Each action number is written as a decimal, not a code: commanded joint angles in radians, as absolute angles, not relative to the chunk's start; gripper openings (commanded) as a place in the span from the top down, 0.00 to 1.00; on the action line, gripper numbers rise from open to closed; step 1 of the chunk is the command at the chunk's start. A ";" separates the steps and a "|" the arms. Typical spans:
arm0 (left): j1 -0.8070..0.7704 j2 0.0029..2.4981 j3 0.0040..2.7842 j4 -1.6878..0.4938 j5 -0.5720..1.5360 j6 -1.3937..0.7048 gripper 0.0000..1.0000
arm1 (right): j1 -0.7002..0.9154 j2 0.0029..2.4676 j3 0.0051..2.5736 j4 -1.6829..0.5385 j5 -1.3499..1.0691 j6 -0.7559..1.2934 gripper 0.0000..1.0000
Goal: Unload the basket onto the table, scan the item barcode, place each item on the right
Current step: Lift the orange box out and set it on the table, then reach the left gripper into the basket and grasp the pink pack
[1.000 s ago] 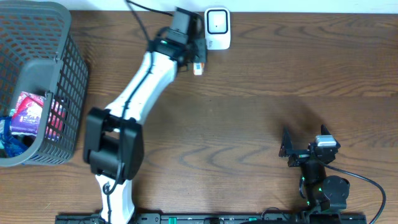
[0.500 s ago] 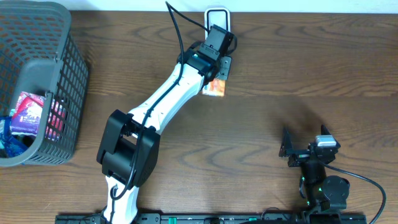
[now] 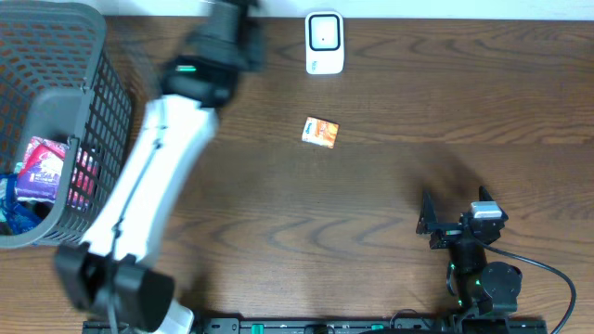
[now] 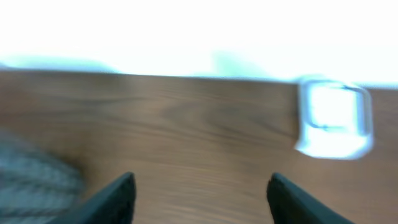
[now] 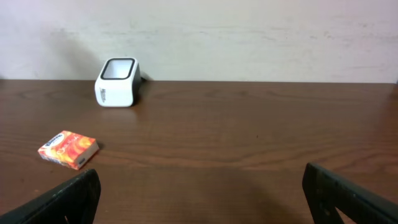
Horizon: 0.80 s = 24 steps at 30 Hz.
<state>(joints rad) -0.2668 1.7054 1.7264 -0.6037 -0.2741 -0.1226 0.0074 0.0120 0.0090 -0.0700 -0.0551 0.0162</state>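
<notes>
The item, a small orange box (image 3: 320,132), lies flat on the wooden table a little in front of the white barcode scanner (image 3: 324,42). Nothing is touching it. My left gripper (image 3: 232,13) is blurred at the table's far edge, left of the scanner and well away from the box. Its wrist view shows the left gripper (image 4: 202,200) open over bare wood, with the scanner (image 4: 334,118) off to the right. My right gripper (image 3: 452,225) rests open at the near right. Its wrist view shows the box (image 5: 68,149) far left and the scanner (image 5: 117,82) behind.
A grey plastic basket (image 3: 104,102) with several packaged items stands at the left edge, close beside my left arm. In the left wrist view it is a grey blur (image 4: 31,180) at the lower left. A pale wall runs behind the table.
My left gripper opened and let go of the orange box, which now lies in front of the scanner. The left arm then swung left toward the basket. The right arm stayed still.
</notes>
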 commanded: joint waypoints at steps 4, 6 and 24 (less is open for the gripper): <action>0.052 1.671 1.726 -0.687 -0.371 -0.176 0.12 | 0.001 0.006 0.005 -0.071 -0.058 0.006 0.01; 0.153 1.674 1.726 -0.720 -0.367 -0.244 0.11 | 0.001 0.006 0.005 -0.071 -0.058 0.006 0.01; 0.494 1.851 1.721 -0.899 -0.326 -0.526 0.09 | 0.001 0.006 0.005 -0.071 -0.058 0.006 0.01</action>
<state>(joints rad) 0.4915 1.8133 1.7267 -0.8875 -0.2955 -0.4816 0.0074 0.0120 0.0090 -0.0700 -0.0551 0.0162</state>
